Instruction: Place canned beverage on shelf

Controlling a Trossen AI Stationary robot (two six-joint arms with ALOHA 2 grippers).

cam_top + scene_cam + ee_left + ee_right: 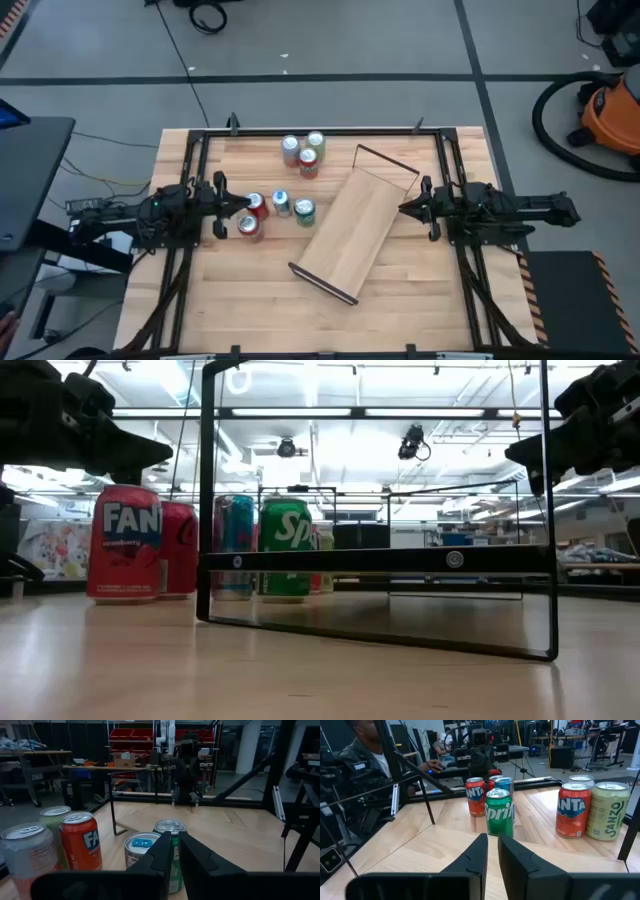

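The shelf [352, 228], a light-wood plank with black wire end frames, lies slantwise mid-table and stands on the lower bars of its frames [375, 635]. Several cans stand upright on the table. One group is by my left gripper: a red Fanta can, a red Coca-Cola can, a blue-topped can [142, 847] and a green Sprite can [499, 812]. Three more cans [305, 152] stand toward the far edge. My left gripper [243, 203] is shut and hovers level above the red cans [125, 540]. My right gripper [403, 208] is shut and hovers level at the shelf's right side.
A black metal rail frame [320, 131] borders the work area on the tabletop. A person [367, 750] sits beyond the table's left side. An orange vacuum [610, 110] stands on the floor at the far right. Bare wood shows along the near edge [250, 300].
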